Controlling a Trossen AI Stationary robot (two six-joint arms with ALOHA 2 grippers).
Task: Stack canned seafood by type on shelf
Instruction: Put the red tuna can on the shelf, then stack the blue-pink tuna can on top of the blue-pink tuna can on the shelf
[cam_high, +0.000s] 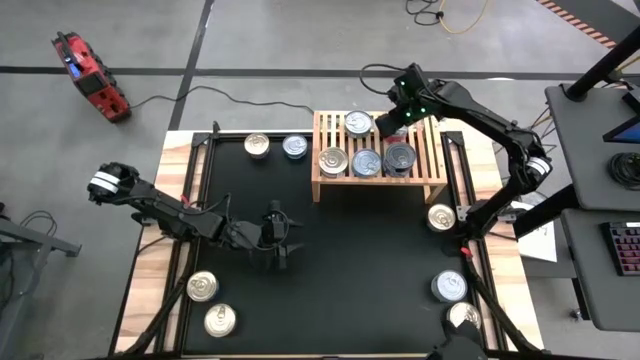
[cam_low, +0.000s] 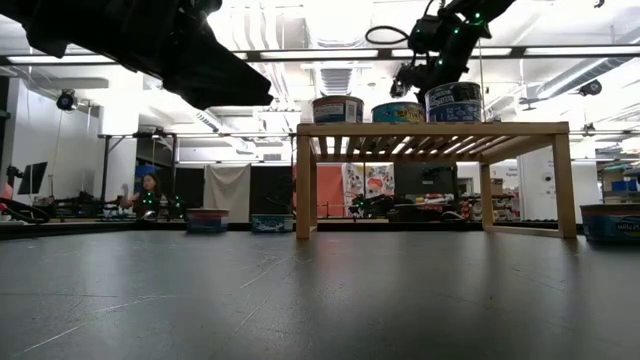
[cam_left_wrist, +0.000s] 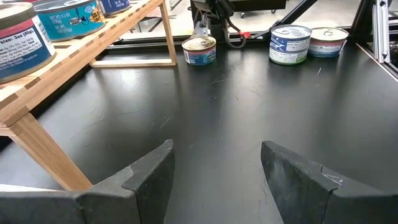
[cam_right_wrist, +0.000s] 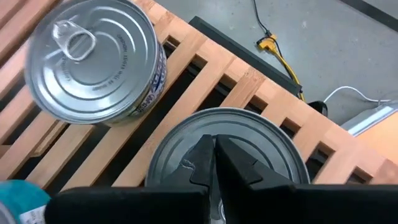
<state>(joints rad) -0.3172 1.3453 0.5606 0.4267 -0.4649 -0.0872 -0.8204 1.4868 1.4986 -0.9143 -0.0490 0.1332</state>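
Two tools of mine: right tool (cam_high: 392, 124) pressed together, empty, above can (cam_right_wrist: 227, 146) at shelf (cam_high: 432, 160) back right. Left tool (cam_left_wrist: 214, 180) fingers apart, empty, low over black mat (cam_high: 350, 260), left of centre. At least five cans on shelf, others scattered around surface edges.

Grey concrete floor (cam_high: 280, 40), red device (cam_high: 90, 75), yellow cable (cam_high: 462, 18), dark side desk (cam_high: 590, 150).
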